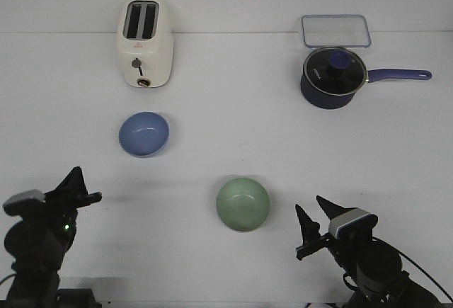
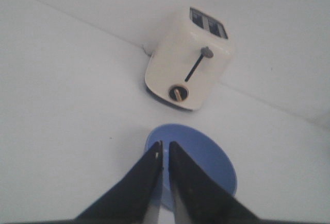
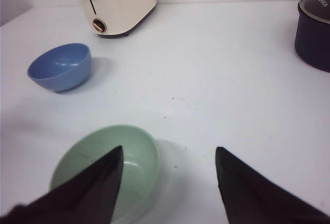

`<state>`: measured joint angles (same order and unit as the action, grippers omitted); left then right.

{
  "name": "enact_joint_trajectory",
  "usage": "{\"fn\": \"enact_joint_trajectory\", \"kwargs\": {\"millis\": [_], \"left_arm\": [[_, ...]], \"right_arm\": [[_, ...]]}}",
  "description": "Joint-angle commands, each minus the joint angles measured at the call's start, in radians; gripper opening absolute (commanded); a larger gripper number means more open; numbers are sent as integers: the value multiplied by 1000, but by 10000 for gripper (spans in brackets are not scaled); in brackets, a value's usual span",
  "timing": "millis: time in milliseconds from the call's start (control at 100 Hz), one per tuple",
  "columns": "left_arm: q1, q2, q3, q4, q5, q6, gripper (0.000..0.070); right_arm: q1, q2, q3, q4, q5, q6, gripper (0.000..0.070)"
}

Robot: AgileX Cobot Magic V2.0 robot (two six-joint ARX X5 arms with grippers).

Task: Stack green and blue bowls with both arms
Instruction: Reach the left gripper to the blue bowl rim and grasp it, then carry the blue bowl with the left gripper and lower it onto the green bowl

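The periwinkle blue bowl (image 1: 144, 134) sits upright on the white table, left of centre, in front of the toaster. The pale green bowl (image 1: 243, 204) sits upright nearer the front, at centre. My left gripper (image 1: 85, 189) is shut and empty at the front left, well short of the blue bowl; in the left wrist view its tips (image 2: 165, 147) point at the blue bowl (image 2: 206, 157). My right gripper (image 1: 315, 214) is open and empty, just right of the green bowl. In the right wrist view (image 3: 169, 153) one finger overlaps the green bowl (image 3: 136, 154); the blue bowl (image 3: 59, 67) lies beyond.
A cream toaster (image 1: 144, 42) stands at the back left. A dark navy lidded saucepan (image 1: 331, 76) with a long handle stands at the back right, with a clear lidded container (image 1: 335, 30) behind it.
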<state>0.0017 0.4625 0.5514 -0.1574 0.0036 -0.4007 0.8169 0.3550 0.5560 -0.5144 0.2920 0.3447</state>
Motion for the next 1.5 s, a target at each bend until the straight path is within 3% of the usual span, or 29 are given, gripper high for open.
{"fn": "enact_joint_trajectory", "kwargs": {"millis": [0,50,90,270,630,690,990,1250,1490], "left_arm": [[-2,217,145,-92,44,126,271],[-2,344,238,-160,63,148,441],[-2,439,305,-209,68,161,498],[-2,791,505,-290,73,181,500],[-10,1176,610,-177,102,182,495],[-10,1204,610,-157,102,182,465],[-27,1260,610,-127,102,183,0],[-47,1130,613,-133,105,187,10],[-150,885,613,-212,194,185,10]], "right_arm": [[8,-1,2,13,5,-9,370],[8,-1,2,13,5,-9,370],[8,-1,2,13,5,-9,370],[9,-1,2,13,5,-9,370],[8,-1,2,16,27,-9,370],[8,-1,2,16,27,-9,370],[8,-1,2,42,31,-9,370],[8,-1,2,41,31,-10,370],[8,-1,2,38,32,-31,370]]}}
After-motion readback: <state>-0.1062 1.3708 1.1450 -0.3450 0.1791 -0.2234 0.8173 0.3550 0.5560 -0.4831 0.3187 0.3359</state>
